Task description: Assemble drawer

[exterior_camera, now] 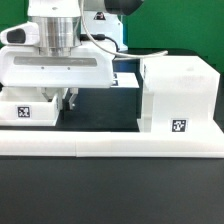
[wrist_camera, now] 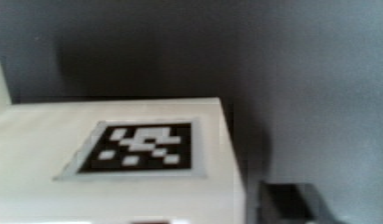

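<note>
The drawer's large white casing [exterior_camera: 178,92] stands at the exterior view's right, with a tag low on its front. A small white tray [exterior_camera: 28,108] with a tag lies at the left, under my hand. My gripper [exterior_camera: 66,100] hangs low at that tray's right edge. In the wrist view a white tagged face [wrist_camera: 143,148] of the tray fills the lower left, very close and blurred. One dark finger [wrist_camera: 286,196] stands beside the tray's edge, apart from it. The other finger is hidden. The jaws look spread, with nothing held.
The long white L-shaped border wall [exterior_camera: 110,146] runs along the front of the black table. A further white piece [exterior_camera: 126,76] sits behind, between my hand and the casing. A cable hangs behind my arm.
</note>
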You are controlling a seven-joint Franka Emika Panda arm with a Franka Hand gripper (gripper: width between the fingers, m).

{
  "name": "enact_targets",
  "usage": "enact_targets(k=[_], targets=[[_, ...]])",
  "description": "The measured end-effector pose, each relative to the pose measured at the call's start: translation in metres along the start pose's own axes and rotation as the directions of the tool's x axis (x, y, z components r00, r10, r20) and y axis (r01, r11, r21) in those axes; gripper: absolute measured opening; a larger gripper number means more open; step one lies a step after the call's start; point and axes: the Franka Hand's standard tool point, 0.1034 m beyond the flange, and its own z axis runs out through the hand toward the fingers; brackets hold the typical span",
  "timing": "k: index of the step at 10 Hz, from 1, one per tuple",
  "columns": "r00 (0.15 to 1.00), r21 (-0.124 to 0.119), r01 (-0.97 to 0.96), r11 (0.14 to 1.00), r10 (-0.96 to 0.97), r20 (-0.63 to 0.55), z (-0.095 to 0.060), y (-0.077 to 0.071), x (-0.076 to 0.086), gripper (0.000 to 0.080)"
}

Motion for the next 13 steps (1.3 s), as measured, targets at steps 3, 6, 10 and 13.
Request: enact_targets(k=[3, 6, 10, 13], targets=[[1.000, 0.000, 0.000, 1.000, 0.000, 0.000, 0.000, 0.000, 0.000, 0.0040], [1.000, 0.000, 0.000, 1.000, 0.000, 0.000, 0.000, 0.000, 0.000, 0.0040], [0.997, 0.013, 0.069, 0.997, -0.070, 0.017, -0.007, -0.009, 0.002, 0.0041], [0.988, 0.036, 0.150, 0.988, -0.150, 0.022, -0.022, -0.010, 0.010, 0.0041]])
